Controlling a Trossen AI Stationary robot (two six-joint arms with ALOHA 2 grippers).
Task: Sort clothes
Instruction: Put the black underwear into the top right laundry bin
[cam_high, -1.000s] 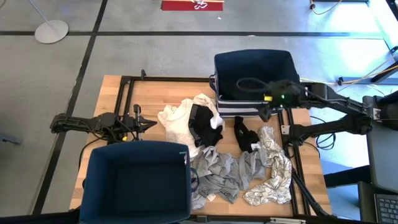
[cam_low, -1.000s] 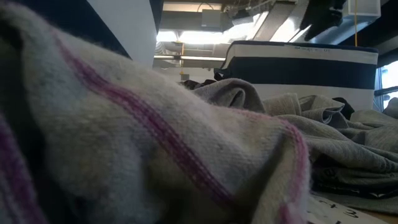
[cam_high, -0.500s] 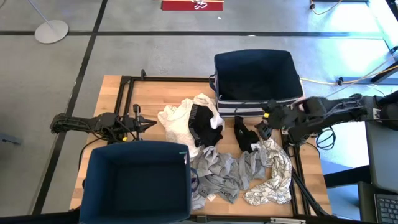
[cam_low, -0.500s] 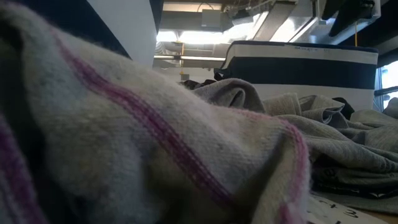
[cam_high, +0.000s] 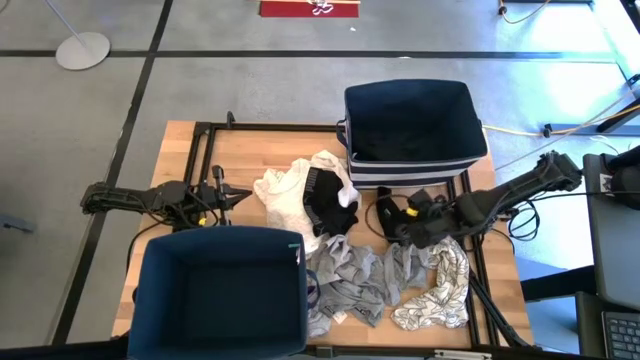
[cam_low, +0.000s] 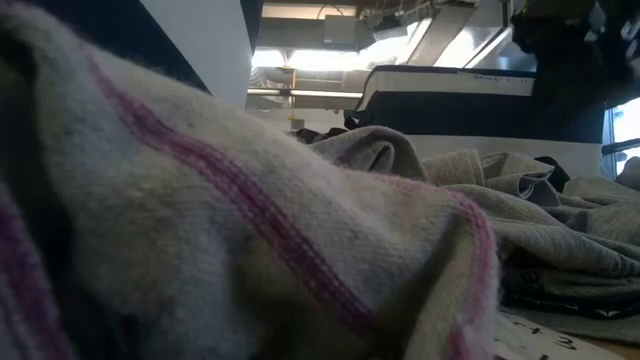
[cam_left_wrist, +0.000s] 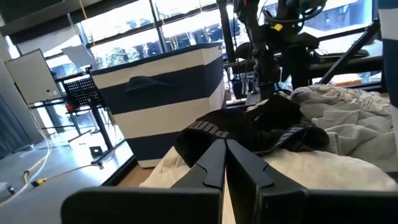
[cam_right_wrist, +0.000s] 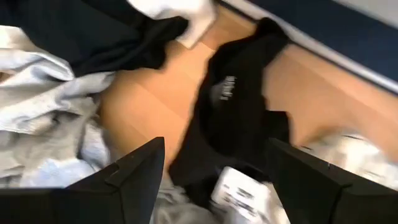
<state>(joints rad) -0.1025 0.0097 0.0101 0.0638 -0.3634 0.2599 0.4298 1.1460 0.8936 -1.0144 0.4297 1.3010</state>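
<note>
Hanging low over the small black garment, the right hand is seen just in front of the striped navy bin at the far right of the worktop. In the right wrist view its two fingers are spread wide apart, with the black garment lying flat on the bare wood between them; nothing is clamped. The rest of the clothes are spread out beside that bin. A white garment lies to its left, and a larger black piece rests on the white one's right edge. Nearer the front edge of the worktop, a heap of grey garments is found, and the white garment with dark squiggly print lies to the right of the heap, directly in front of the bin. A second navy bin stands at the front left corner, well apart from the striped one. The left hand is held still at the left side of the worktop, pointing toward the white garment, and its fingers are pressed together on nothing. In the low view, the grey fabric fills most of the picture.
</note>
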